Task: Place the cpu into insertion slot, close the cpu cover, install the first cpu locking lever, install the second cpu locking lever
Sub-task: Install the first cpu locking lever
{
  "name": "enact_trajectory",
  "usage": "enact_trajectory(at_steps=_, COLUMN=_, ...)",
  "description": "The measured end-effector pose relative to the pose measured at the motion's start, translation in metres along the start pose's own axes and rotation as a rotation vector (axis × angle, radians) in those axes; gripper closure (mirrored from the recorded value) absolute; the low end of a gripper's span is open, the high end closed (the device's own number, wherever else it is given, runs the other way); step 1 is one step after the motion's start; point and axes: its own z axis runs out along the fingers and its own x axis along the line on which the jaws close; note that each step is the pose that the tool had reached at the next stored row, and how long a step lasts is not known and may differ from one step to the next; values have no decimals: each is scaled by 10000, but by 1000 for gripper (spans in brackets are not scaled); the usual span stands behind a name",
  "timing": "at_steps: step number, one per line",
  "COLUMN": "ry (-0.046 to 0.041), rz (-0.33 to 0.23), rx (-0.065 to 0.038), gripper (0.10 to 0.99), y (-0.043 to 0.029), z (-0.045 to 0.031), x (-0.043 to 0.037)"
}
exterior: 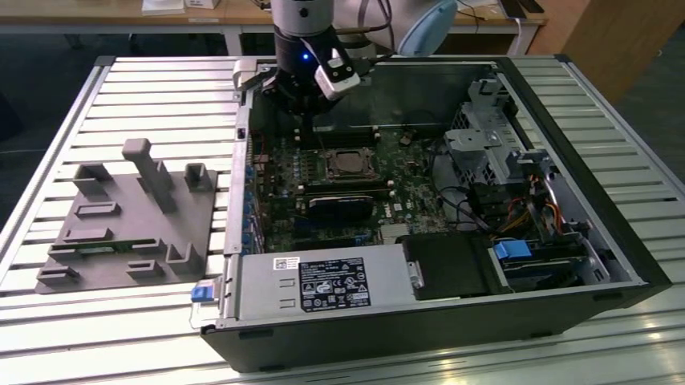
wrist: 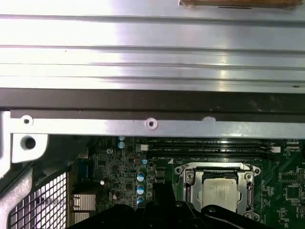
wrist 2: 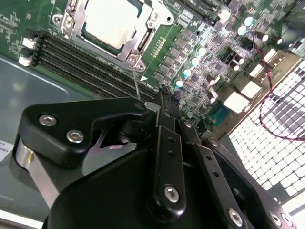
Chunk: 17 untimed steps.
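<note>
Much of the green board (wrist 2: 200, 57) is hidden in the second wrist view behind the black links of the hand (wrist 2: 162, 93), and where they converge it is clenched. 1 thin wire lever (wrist 2: 136, 81) rises from the corner of the cpu cover (wrist 2: 72, 16) to that dark tip; whether they touch I cannot make out. In the exterior view the arm (exterior: 305, 48) covers the board's far corner inside the open computer case (exterior: 599, 208), which lies on the slatted tabletop (exterior: 160, 88) beside a grey fixture (exterior: 128, 216). The cpu (wrist 2: 112, 21) sits in the insertion slot (wrist 2: 86, 33), the cover lying flat around it, near the hand.
</note>
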Motion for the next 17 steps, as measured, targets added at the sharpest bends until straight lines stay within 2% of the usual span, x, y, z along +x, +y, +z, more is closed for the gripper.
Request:
enact_trajectory(at_steps=9, ry=1, rz=0, rx=0, gripper=980, y=45, z=5, x=-29)
enact_trajectory(at_steps=17, ry=1, rz=0, rx=0, gripper=980, y=58, z=16, x=-183)
